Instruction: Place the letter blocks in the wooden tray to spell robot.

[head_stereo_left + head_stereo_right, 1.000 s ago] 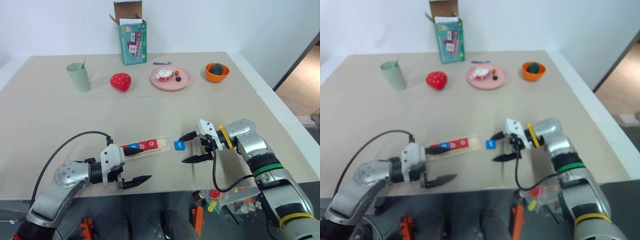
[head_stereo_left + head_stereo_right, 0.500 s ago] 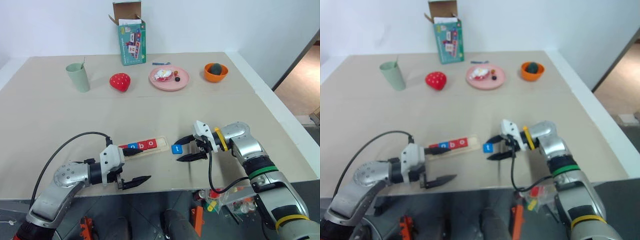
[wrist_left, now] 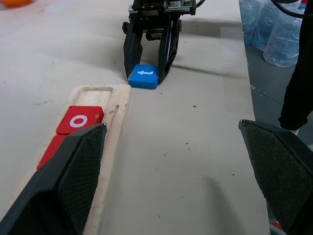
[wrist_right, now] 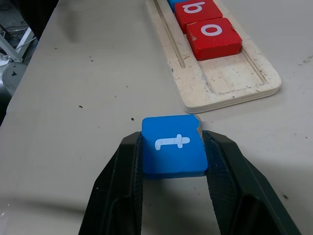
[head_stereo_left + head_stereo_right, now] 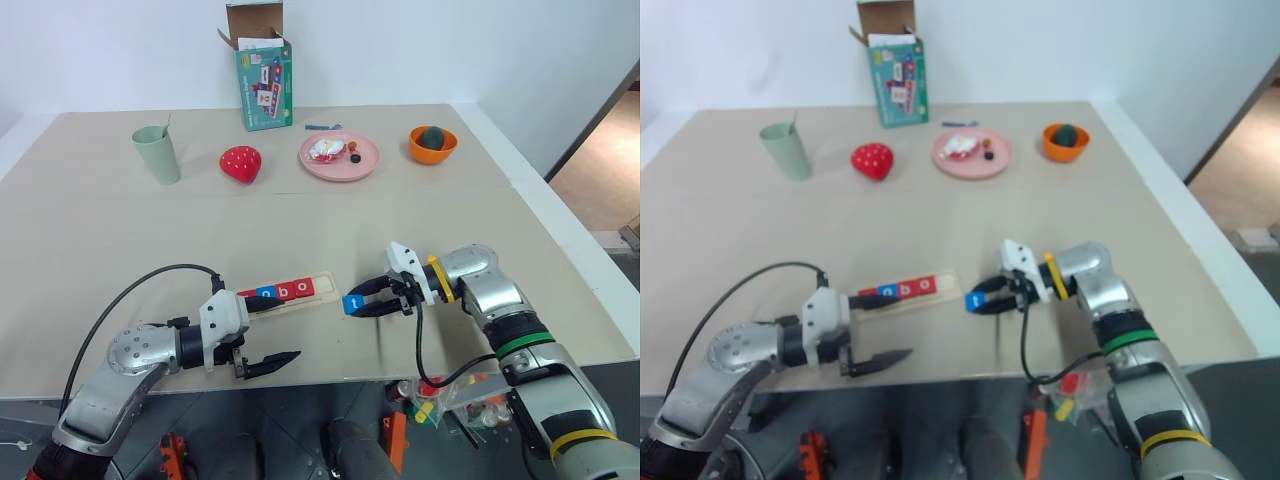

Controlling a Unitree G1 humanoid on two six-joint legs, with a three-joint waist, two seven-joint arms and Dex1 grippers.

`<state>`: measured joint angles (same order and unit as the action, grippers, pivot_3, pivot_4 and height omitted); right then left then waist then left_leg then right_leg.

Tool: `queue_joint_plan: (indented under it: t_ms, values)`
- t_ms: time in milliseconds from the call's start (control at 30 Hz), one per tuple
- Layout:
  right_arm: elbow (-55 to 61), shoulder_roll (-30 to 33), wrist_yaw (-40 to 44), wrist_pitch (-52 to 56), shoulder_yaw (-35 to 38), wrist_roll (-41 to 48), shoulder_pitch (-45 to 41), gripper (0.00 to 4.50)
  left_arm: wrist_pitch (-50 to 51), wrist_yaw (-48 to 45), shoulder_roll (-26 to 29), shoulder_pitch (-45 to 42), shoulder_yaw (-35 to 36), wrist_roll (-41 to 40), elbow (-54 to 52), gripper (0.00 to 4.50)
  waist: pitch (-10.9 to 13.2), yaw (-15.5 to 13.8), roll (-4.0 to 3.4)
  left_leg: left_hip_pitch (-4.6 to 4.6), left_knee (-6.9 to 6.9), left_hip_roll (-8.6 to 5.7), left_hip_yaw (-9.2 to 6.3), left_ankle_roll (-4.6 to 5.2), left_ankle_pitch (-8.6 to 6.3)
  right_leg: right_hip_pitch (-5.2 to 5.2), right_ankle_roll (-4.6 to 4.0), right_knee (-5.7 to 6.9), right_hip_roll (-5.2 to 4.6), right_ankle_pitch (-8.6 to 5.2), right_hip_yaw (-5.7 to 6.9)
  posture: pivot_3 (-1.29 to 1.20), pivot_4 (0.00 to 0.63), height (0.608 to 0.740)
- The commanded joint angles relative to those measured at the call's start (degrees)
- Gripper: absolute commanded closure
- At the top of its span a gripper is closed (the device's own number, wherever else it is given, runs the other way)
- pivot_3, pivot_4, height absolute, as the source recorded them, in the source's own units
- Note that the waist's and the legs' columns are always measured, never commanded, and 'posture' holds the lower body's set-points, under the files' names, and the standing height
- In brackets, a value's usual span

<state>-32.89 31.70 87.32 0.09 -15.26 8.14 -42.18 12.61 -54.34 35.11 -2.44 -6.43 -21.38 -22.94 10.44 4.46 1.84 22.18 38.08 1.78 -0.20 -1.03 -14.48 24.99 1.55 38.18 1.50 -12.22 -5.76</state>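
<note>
Right tool [image 4: 171, 169] now clenched on blue "t" block [image 4: 172, 145], one finger against each side; second ago fingers stood wide apart around it. Block rests on tabletop [image 5: 420, 230], just beside open end of wooden tray [image 4: 230, 88]. Tray already holds red "o" tile [image 4: 213, 32] and others beside it; end slot bare. Left tool [image 5: 262, 335] spread wide, grasping nothing, near tray's other end, unchanged. Judgement: last letter secured; lifting it into bare slot would finish word.
</note>
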Motion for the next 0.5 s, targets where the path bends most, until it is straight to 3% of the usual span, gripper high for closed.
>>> queue_joint_plan:
  t_ms: [33,300,500]
  values:
    - [2.91,1.37,0.33,2.72,2.46,1.69,-1.1,3.3,-1.33,-0.22,0.2,0.16,1.19,-0.3,-0.33,0.0,0.0,0.0,0.0,0.0,0.0,0.0,0.0,0.0,0.0,0.0,0.0,0.0,0.0,0.0,0.0,0.0,0.15,0.74]
    - [12.76,-0.21,-5.9,16.7,6.99,7.32,-3.08,3.3,-1.82,0.92,-0.53,0.46,2.18,-0.76,0.11,0.0,0.0,0.04,-0.01,0.01,0.0,0.03,-0.03,0.0,0.0,0.04,-0.01,0.03,0.04,0.01,0.02,0.0,0.15,0.74]
    - [16.43,-1.69,-7.52,17.37,6.07,7.6,-2.49,3.3,-1.33,3.13,-2.22,0.89,4.5,-2.13,0.68,0.0,0.0,-0.02,-0.01,0.12,0.0,0.02,-0.06,0.0,0.0,0.08,-0.01,0.01,0.03,0.0,0.06,0.0,0.15,0.74]
